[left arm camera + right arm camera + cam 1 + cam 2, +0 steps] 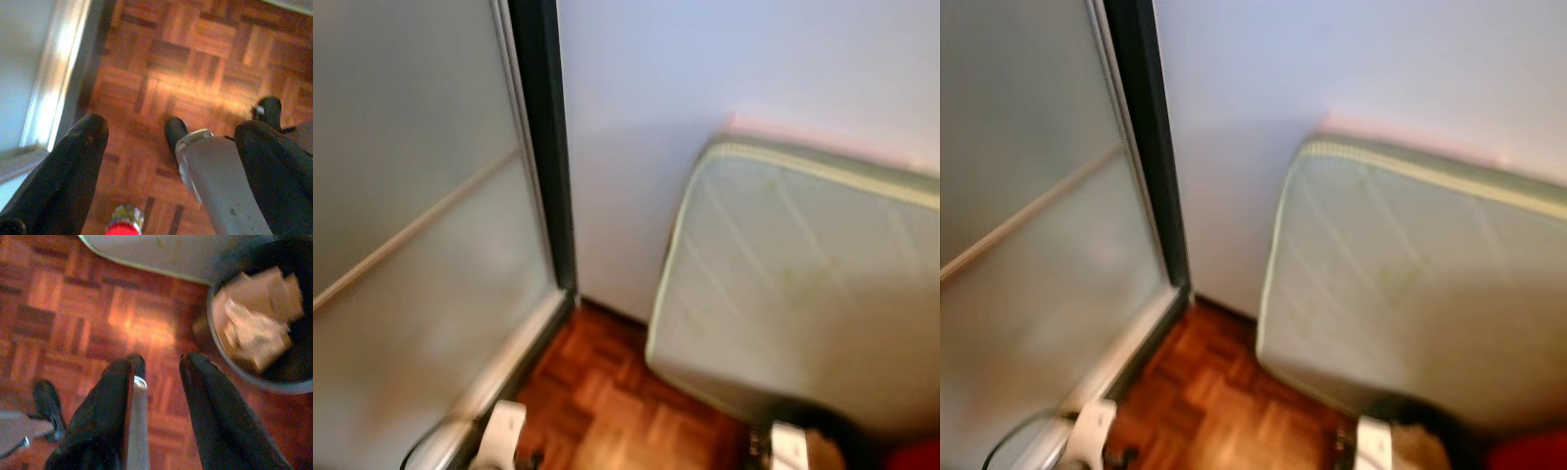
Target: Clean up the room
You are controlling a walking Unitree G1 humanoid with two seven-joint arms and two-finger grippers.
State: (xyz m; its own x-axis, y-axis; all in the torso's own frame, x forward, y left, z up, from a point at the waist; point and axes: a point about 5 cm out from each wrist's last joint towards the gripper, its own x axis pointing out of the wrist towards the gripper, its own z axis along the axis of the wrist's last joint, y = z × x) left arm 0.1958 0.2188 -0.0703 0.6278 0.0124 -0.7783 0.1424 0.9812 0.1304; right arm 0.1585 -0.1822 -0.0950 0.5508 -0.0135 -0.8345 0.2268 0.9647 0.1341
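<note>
A dark round bin (293, 382) holding crumpled brown paper and cardboard (257, 328) stands on the parquet floor beside the foot of a pale green mattress (793, 284). In the right wrist view my right gripper (157, 361) hangs above the floor next to the bin, fingers apart and nothing between them. My left gripper (173, 127) hangs open over bare parquet near the door rail (49, 93), with a small red object with a metal ring (122, 223) below it. The bin's dark rim (827, 416) also peeks in at the bottom of the left eye view.
A frosted glass sliding door (411, 225) with a dark frame (548, 147) fills the left. The white wall (705, 78) is straight ahead, with the mattress leaning on it at the right. A narrow strip of parquet (607, 392) lies between them. Something red (915, 455) sits at the bottom right corner.
</note>
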